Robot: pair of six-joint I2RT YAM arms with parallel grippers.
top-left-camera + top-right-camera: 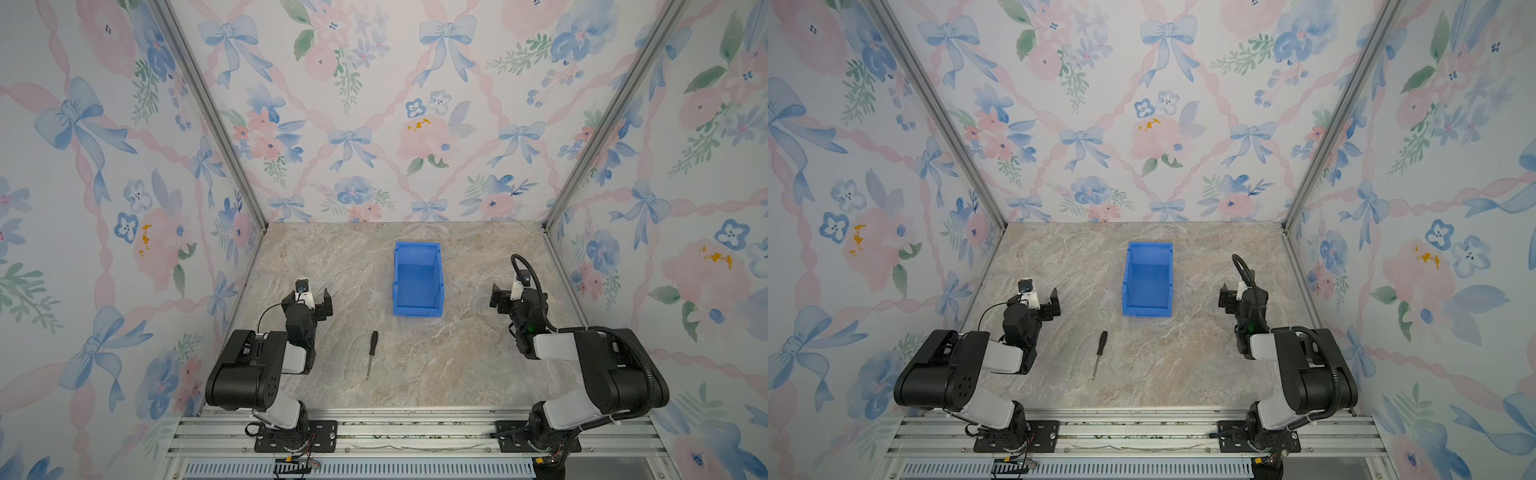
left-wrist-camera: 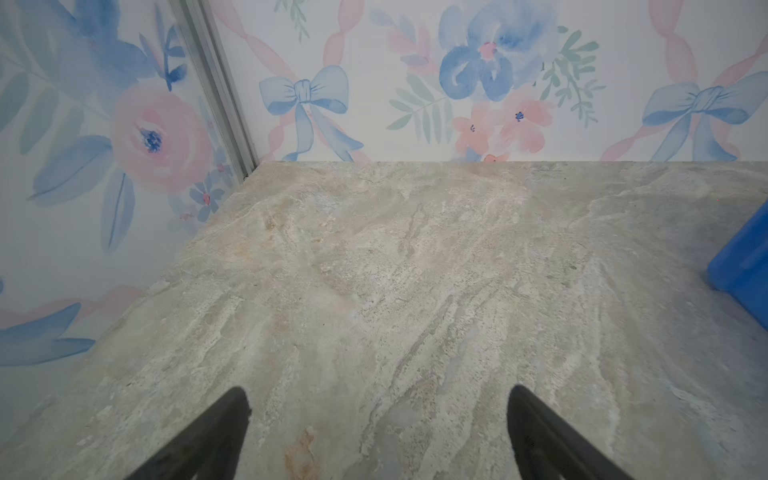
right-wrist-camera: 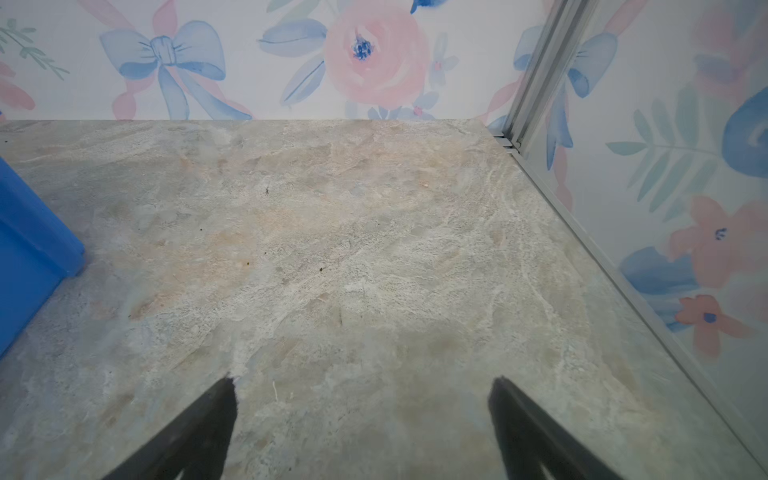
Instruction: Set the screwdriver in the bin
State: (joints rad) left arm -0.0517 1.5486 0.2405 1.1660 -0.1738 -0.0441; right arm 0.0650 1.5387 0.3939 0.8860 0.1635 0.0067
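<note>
So, screwdriver (image 1: 372,353): lies flat on the tabletop (image 1: 457,365), black handle toward the bin, thin metal tip toward my bases; shows in both top views (image 1: 1099,353).
Screwdriver vs bin: outside it, nearer my bases than the low front lip and a bit to the left, not touching.
Bin (image 1: 417,246): blue, upright, mid tabletop between my two arms, low lip facing my bases; also in a top view (image 1: 1149,246).
My left end effector (image 2: 376,399): jaws spread wide over bare tabletop, gripping nothing; in a top view (image 1: 309,301) it sits left of the bin, well apart from the screwdriver.
My right end effector (image 3: 361,390): jaws apart, gripping nothing, bare tabletop below; in a top view (image 1: 500,299) it sits right of the bin, apart from it.
Wrist views: a blue bin corner at the edge of each (image 2: 744,266) (image 3: 29,249); screwdriver in neither.
</note>
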